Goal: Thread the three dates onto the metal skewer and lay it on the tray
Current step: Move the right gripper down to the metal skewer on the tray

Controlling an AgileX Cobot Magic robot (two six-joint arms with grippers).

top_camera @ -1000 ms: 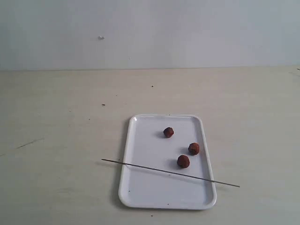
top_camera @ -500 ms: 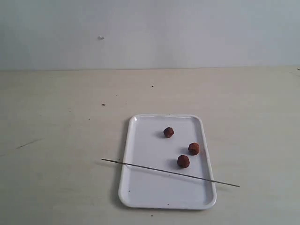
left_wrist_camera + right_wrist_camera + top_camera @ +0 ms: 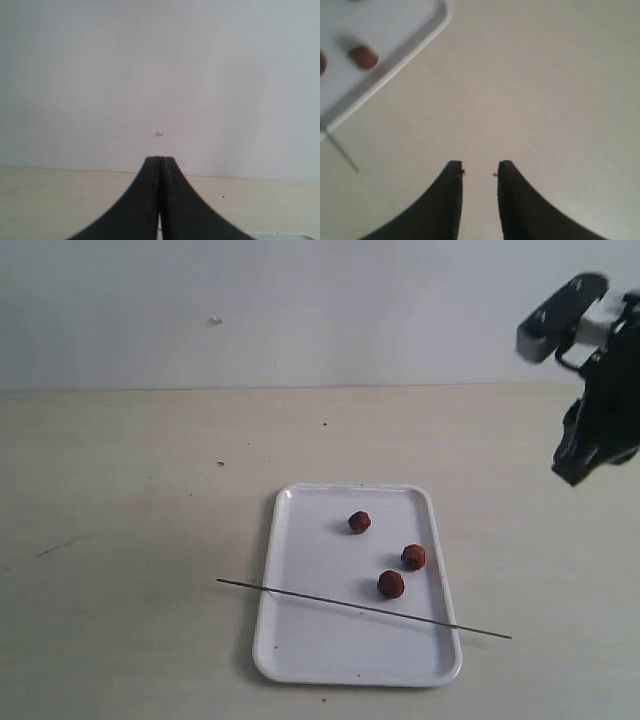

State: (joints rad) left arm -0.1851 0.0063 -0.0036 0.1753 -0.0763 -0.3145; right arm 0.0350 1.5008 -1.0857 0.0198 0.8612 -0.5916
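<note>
3 dates (image 3: 413, 557) on tray (image 3: 305, 540); skewer (image 3: 345, 604) lies across it, nearer cam.

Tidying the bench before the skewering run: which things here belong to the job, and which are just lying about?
Job: three dates, metal skewer, tray.
Just there: table, dark specks on it, small wall mark.

Three views share the tray (image 3: 310, 640)
Exterior looks down; right wrist sees its corner beyond the gripper (image 3: 479, 172); left faces the wall (image 3: 150, 75).
</note>
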